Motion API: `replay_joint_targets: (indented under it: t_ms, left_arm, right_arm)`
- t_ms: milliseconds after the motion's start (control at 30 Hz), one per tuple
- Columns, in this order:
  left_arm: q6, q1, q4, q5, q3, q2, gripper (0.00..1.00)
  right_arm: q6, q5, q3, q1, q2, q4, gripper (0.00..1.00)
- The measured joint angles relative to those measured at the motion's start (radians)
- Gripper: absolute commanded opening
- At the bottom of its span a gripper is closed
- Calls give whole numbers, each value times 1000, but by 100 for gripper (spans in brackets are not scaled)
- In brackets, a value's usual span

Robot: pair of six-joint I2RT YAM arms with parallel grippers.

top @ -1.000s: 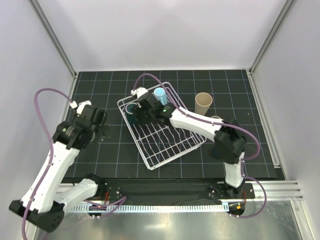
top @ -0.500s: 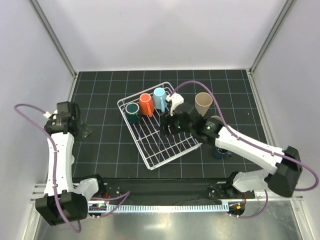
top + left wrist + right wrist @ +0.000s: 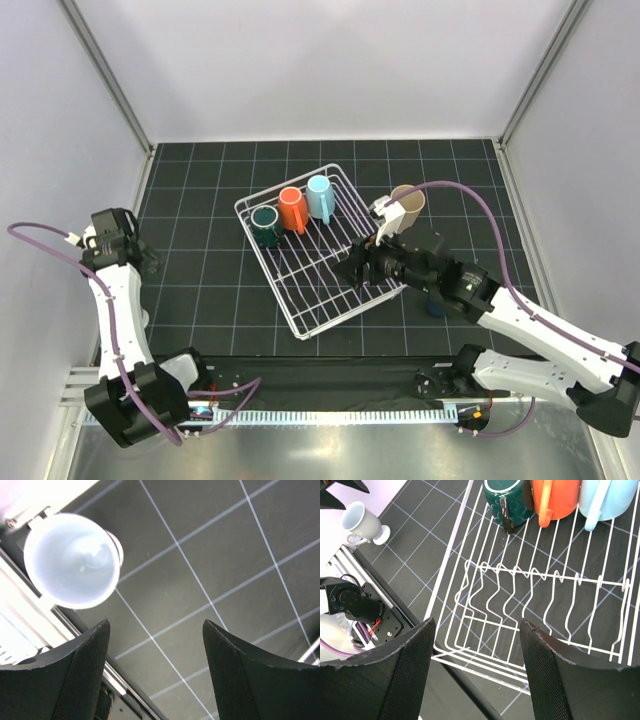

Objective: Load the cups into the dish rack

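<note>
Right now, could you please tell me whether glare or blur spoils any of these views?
Top external: evenly lit and sharp, with a dull sheen on the metal strip. Left wrist: the white cup is very bright, the left claw's fingers dark by contrast. Right wrist: the dish rack is crisp; the top-left corner washes out white.

Glossy cup [image 3: 70, 560], coated wire dish rack [image 3: 451, 565]
</note>
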Motion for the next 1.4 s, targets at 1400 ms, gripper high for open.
replay_joint_targets:
  t_ms: [1400]
  left_arm:
    - [-76,34,245,-249,-204,187,54]
  right_arm:
    - [-4,11,-2,-3,-17,40,69]
